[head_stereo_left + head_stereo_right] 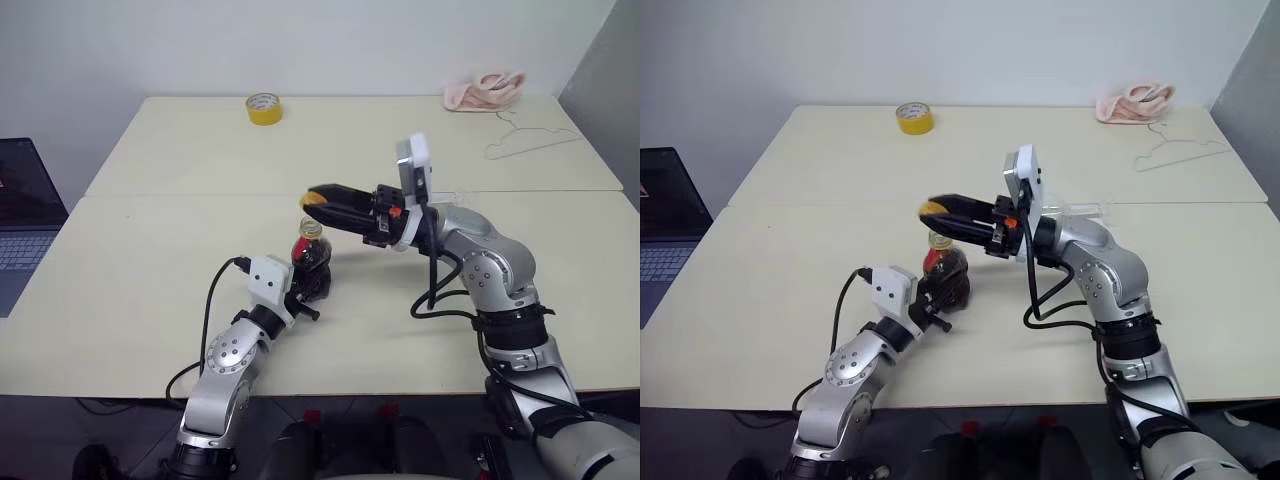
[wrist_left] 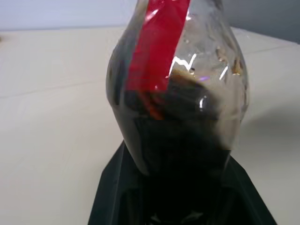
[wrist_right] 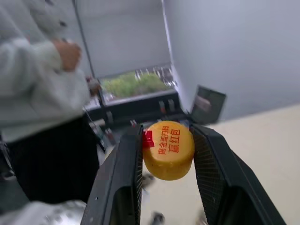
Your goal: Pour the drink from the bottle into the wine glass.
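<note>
The right gripper (image 3: pixel 168 154) is closed on the yellow-orange cap (image 3: pixel 168 149), which sits clamped between its two black fingers (image 3: pixel 123 187) with red printed characters on its side facing the wrist camera. In the head views this gripper (image 1: pixel 318 202) hangs above the table (image 1: pixel 150 290), pointing toward the robot's left, and the cap (image 1: pixel 313 198) is just above and clear of the bottle's open neck. The left gripper (image 1: pixel 308 282) is closed on the bottle (image 1: pixel 311 255), gripping the lower body from the near side and holding it upright on the table near the middle of the near tabletop. In the left wrist view the bottle (image 2: pixel 183 93) stands between the black fingers (image 2: pixel 112 192), with a red strip (image 2: pixel 157 51) running down from the neck and the dark drink (image 2: pixel 183 136) filling the lower part of the rounded body. The wine glass (image 1: pixel 1080 209) lies behind the right arm and is partly hidden by it, lying on its side. At the far edge of the table are a yellow tape roll (image 1: pixel 263 107), a pink cloth (image 1: pixel 484 90) and, near the cloth, a wire hanger (image 1: pixel 530 137). A laptop (image 1: pixel 22 225) sits off the table's left side. In the right wrist view a person (image 3: pixel 37 108) in a light grey top stands beyond the gripper.
</note>
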### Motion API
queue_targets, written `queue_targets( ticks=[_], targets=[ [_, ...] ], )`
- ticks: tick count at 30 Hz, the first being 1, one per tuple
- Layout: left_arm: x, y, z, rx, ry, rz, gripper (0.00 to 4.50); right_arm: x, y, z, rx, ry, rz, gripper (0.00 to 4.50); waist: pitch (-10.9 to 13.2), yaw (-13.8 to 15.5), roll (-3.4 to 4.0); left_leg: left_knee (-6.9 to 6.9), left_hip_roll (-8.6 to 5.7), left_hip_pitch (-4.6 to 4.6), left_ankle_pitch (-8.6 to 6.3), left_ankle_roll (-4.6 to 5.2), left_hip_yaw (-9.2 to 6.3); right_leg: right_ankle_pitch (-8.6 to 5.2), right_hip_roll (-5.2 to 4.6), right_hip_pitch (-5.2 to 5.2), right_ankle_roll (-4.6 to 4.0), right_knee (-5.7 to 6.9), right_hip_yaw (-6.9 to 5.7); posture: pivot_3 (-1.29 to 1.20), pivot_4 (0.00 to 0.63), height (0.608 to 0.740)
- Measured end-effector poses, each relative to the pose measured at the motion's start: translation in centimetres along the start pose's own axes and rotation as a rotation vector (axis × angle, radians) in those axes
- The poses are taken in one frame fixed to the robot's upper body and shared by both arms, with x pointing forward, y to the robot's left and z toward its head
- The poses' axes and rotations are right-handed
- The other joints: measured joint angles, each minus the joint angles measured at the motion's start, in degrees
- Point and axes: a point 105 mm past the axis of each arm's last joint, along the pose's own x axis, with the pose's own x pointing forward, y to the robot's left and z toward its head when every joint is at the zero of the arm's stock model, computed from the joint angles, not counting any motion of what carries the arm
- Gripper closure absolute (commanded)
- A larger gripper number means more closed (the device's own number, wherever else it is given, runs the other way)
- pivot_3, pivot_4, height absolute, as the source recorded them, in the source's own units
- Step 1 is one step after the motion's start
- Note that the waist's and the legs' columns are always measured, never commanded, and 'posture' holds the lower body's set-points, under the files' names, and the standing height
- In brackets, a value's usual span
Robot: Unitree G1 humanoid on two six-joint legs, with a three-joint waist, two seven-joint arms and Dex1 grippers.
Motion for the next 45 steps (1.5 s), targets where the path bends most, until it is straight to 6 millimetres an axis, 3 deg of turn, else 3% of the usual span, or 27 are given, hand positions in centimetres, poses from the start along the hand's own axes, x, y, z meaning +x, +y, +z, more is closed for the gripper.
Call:
queue_targets(
  ticks=[7, 11, 16, 18, 21, 30, 34, 43, 45],
  targets=[
    [0.0, 0.0, 0.0, 0.000, 0.000, 0.000, 3.58, -1.1, -0.5, 0.1, 0.060, -0.035, -0.099, 3.26, 0.0, 0.0, 0.00, -0.02, 0.00, 0.00, 0.00, 0.00, 0.02, 0.00, 0.00, -0.02, 0.00, 0.02, 0.01, 0.00, 0.150, 0.740],
    [0.0, 0.1, 0.0, 0.002, -0.001, 0.001, 3.58, -2.9, -2.1, 0.0, 0.029, -0.010, -0.233, 3.26, 0.0, 0.0, 0.00, -0.02, 0.00, 0.00, 0.00, 0.00, 0.02, 0.00, 0.00, -0.02, 0.00, 0.02, 0.00, 0.00, 0.150, 0.740],
    [0.1, 0.8, 0.1, 0.032, -0.009, 0.024, 3.58, -9.1, -6.1, -0.4, -0.064, 0.083, -0.568, 3.26, 0.0, 0.1, 0.00, -0.01, -0.01, 0.00, 0.00, 0.00, 0.06, 0.00, 0.00, -0.02, 0.00, 0.03, 0.02, 0.00, 0.150, 0.740],
    [0.1, 2.8, 0.3, 0.091, -0.014, 0.100, 3.58, -13.4, -7.8, -1.6, -0.125, 0.204, -0.753, 3.26, 0.0, 0.1, -0.01, -0.01, 0.00, 0.01, 0.00, 0.00, 0.10, 0.00, 0.01, -0.01, 0.00, 0.04, 0.02, 0.00, 0.150, 0.740],
    [-0.4, 6.3, 0.6, 0.156, -0.013, 0.225, 3.58, -18.2, -8.5, -3.9, -0.108, 0.310, -0.918, 3.26, 0.0, -0.2, -0.01, -0.05, 0.02, 0.00, 0.00, 0.00, 0.22, 0.00, 0.00, -0.05, 0.00, 0.02, 0.09, 0.00, 0.150, 0.740],
    [-0.5, 10.4, 0.9, 0.195, -0.023, 0.342, 3.58, -26.1, -9.5, -7.5, -0.104, 0.454, -1.245, 3.26, 0.0, 0.1, -0.02, 0.00, -0.02, -0.02, 0.00, 0.00, 0.19, 0.00, -0.03, -0.02, 0.00, 0.02, 0.06, 0.00, 0.150, 0.740],
    [-0.4, 11.4, 0.8, 0.196, -0.028, 0.375, 3.58, -26.8, -9.7, -8.0, -0.103, 0.456, -1.285, 3.26, 0.0, 0.0, -0.02, 0.00, 0.01, -0.02, 0.00, 0.00, 0.18, 0.00, -0.01, -0.02, 0.00, 0.02, 0.04, 0.00, 0.150, 0.740],
    [-0.5, 12.5, 0.6, 0.209, -0.041, 0.406, 3.58, -27.3, -10.2, -8.2, -0.123, 0.471, -1.306, 0.28, 0.0, 0.0, -0.02, 0.02, 0.00, -0.02, 0.01, -0.01, 0.18, 0.00, -0.02, 0.00, 0.00, 0.03, 0.04, 0.00, 0.150, 0.740],
    [-0.6, 12.5, 0.5, 0.208, -0.045, 0.409, 3.58, -27.3, -10.2, -8.2, -0.125, 0.470, -1.307, 0.02, 0.0, 0.0, -0.02, 0.02, 0.00, -0.02, 0.01, -0.01, 0.18, 0.00, -0.02, 0.00, 0.00, 0.03, 0.03, 0.00, 0.150, 0.740]
  ],
)
